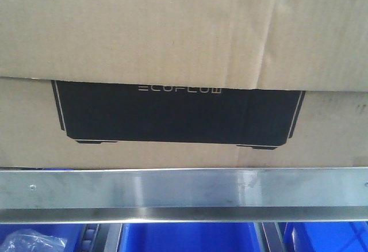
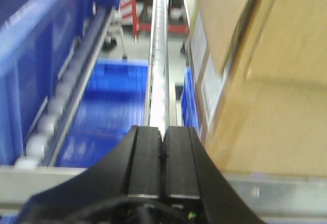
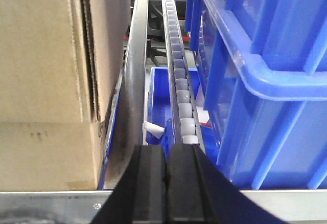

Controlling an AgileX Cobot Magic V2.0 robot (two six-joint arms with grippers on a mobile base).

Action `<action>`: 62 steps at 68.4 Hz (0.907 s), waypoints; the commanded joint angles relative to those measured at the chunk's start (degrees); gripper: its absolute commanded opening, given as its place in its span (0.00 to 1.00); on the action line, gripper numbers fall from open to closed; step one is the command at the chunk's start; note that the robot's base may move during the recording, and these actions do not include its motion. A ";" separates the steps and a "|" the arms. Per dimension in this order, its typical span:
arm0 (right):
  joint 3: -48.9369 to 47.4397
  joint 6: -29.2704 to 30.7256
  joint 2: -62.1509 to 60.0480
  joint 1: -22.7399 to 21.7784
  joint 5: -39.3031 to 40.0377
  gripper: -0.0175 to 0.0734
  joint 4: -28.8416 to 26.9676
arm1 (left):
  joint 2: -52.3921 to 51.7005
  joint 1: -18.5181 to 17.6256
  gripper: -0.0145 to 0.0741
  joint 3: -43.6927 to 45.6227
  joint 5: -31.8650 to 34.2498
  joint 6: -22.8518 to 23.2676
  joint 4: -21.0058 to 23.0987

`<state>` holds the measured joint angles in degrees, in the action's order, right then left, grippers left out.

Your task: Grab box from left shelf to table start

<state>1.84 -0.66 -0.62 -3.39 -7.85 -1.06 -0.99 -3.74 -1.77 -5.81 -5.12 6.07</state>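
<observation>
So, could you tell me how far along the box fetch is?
Barely begun. The large brown corrugated cardboard box with the black ECOFLOW panel sits behind the silvery brushed-metal shelf rail. In hand: the shut left gripper and shut right gripper flank it, neither holding it. Left: grasp, lift, set on the table.

The box (image 1: 172, 33) sits on the shelf ahead (image 1: 184, 191), bins (image 1: 184, 239) seemingly below its rail.

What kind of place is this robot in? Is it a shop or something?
Most likely a warehouse or stockroom, not a shop. A big cardboard box sits on a metal shelf, blue plastic bins stand nearby, and a roller track for sliding goods runs back into the rack.
</observation>
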 commanded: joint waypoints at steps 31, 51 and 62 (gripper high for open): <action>0.07 0.29 -0.48 -0.21 8.94 0.25 0.50 | -0.32 -0.40 0.06 18.19 3.51 0.04 -2.39; 0.07 0.29 -0.48 -0.21 8.57 0.25 0.50 | -0.22 -0.40 0.37 26.04 -6.14 0.04 -2.55; 0.07 0.29 -0.48 -0.21 8.57 0.25 0.50 | 1.74 -0.40 0.62 28.42 -8.35 0.04 -2.31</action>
<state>1.84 -0.66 -0.62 -3.39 -4.58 -1.03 -0.99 -3.74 23.50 -17.10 -5.12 3.51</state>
